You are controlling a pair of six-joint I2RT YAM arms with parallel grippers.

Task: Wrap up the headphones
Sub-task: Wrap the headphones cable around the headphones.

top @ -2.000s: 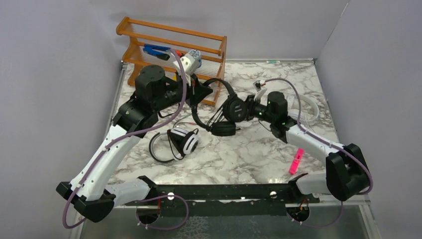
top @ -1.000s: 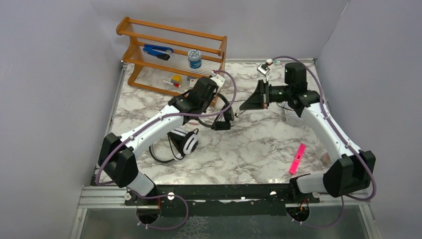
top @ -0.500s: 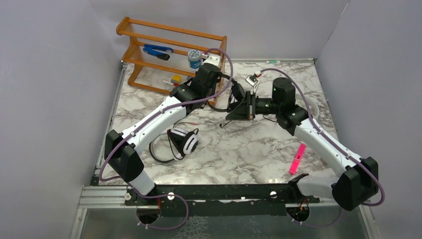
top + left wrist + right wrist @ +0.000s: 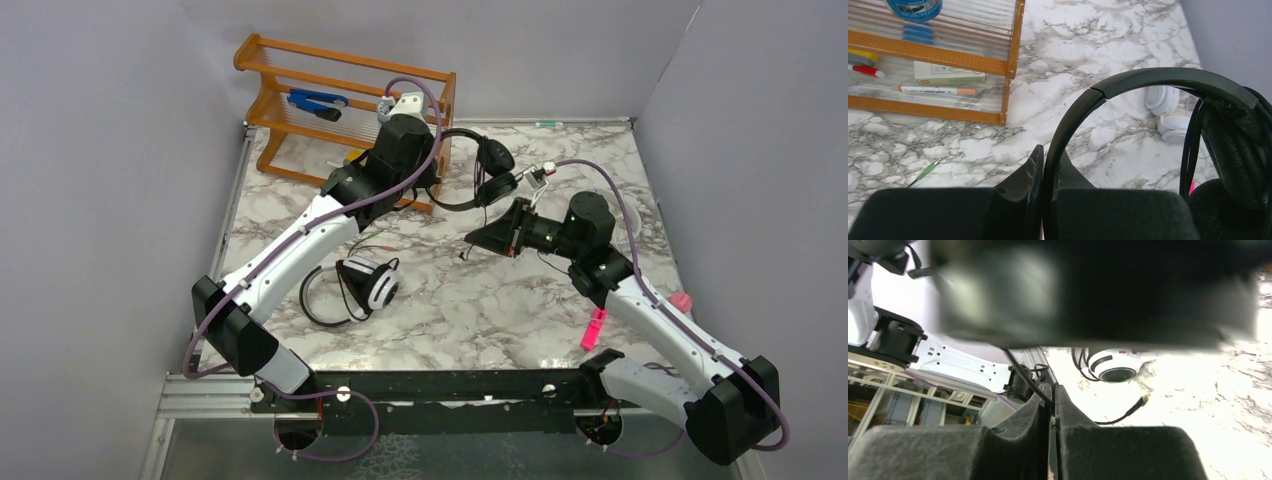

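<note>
The all-black headphones [image 4: 497, 157] hang in the air just right of the rack. My left gripper [image 4: 1048, 156] is shut on their thin headband [image 4: 1148, 78], with the ear cups dangling at the right of that view. Below them, my right gripper [image 4: 477, 237] is pinched on their black cord [image 4: 1024, 374]. The cord runs between the fingertips and its plug [image 4: 1143, 399] hangs free past them. The white headphones with black pads [image 4: 370, 282] lie on the marble in front of the left arm. The all-white headphones [image 4: 1168, 112] lie at the far right.
A wooden rack [image 4: 340, 62] holding a blue tool [image 4: 315, 101], pens and small boxes stands at the back left, close behind my left wrist. A flat pink strip [image 4: 595, 327] lies near the right arm's base. Grey walls close in the table on three sides.
My left gripper has brought the black headphones down and back toward the rack. My right gripper has swung up and nearer, keeping the cord between its fingers.
</note>
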